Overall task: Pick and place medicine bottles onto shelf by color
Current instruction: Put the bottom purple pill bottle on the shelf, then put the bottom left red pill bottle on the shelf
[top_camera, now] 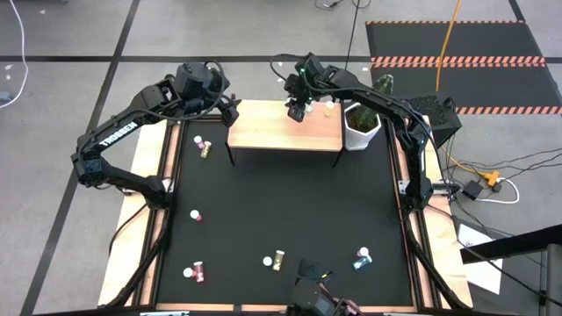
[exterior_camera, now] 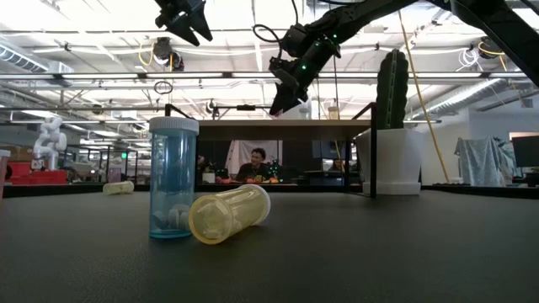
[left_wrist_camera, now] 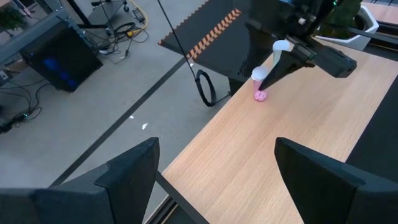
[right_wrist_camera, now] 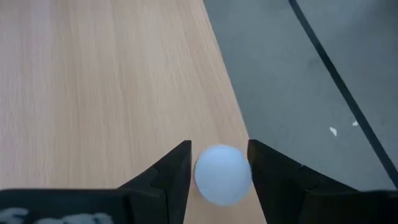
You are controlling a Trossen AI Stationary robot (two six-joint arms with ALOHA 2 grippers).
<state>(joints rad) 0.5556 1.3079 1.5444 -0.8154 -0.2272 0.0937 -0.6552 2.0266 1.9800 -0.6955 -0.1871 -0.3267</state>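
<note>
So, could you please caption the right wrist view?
Right gripper straddling a white-capped bottle standing on the wooden shelf.

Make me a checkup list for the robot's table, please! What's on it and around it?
surface: black mat, bottles scattered on it.
job's things: shelf at the far edge; pink bottle and a second bottle stand on it; several more on the mat, including a teal bottle.
clutter: cactus pot beside the shelf.
grippers: right tool open around the pink bottle's cap; left tool open above the shelf's other end.
cables: floor cables right of the table.
surroundings: striped floor mat; a person beyond the table.
</note>
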